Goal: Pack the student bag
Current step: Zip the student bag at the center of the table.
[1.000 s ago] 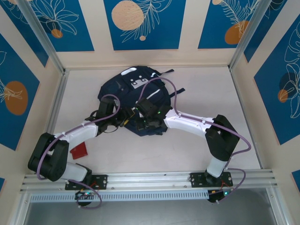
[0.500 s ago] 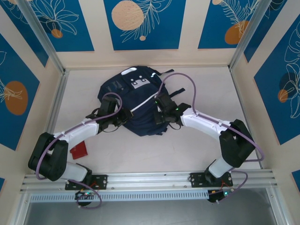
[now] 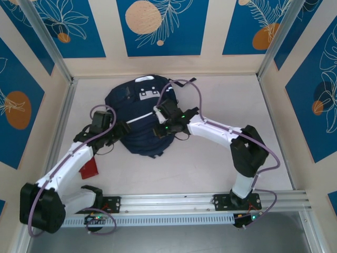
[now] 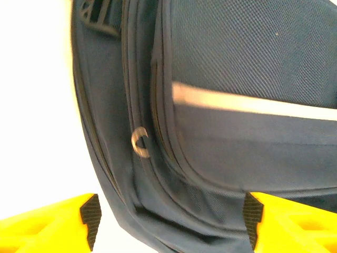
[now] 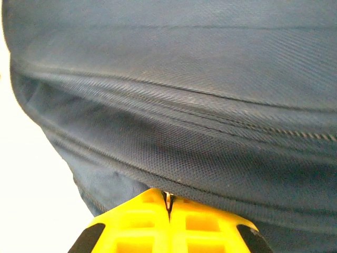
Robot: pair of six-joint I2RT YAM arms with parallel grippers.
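Observation:
The student bag (image 3: 138,113), dark navy with a white stripe, lies at the back middle of the table. My left gripper (image 3: 122,129) stands open at the bag's left edge, its yellow fingers (image 4: 52,221) wide apart on either side of a fold of the bag (image 4: 237,63), not touching it. A metal zipper ring (image 4: 139,143) hangs just ahead of the jaws. My right gripper (image 3: 160,117) rests on top of the bag near the stripe. It is shut (image 5: 168,203) on a thin metal zipper pull (image 5: 168,198) at a seam of the bag (image 5: 184,79).
A small red object (image 3: 88,168) lies on the table beside the left arm's forearm. Walls with aluminium posts close in the left, right and back sides. An aluminium rail (image 3: 168,201) runs along the near edge.
My left gripper has let go, opened and drawn back to the left. My right gripper has moved left across the bag while staying shut. The bag has shifted slightly left.

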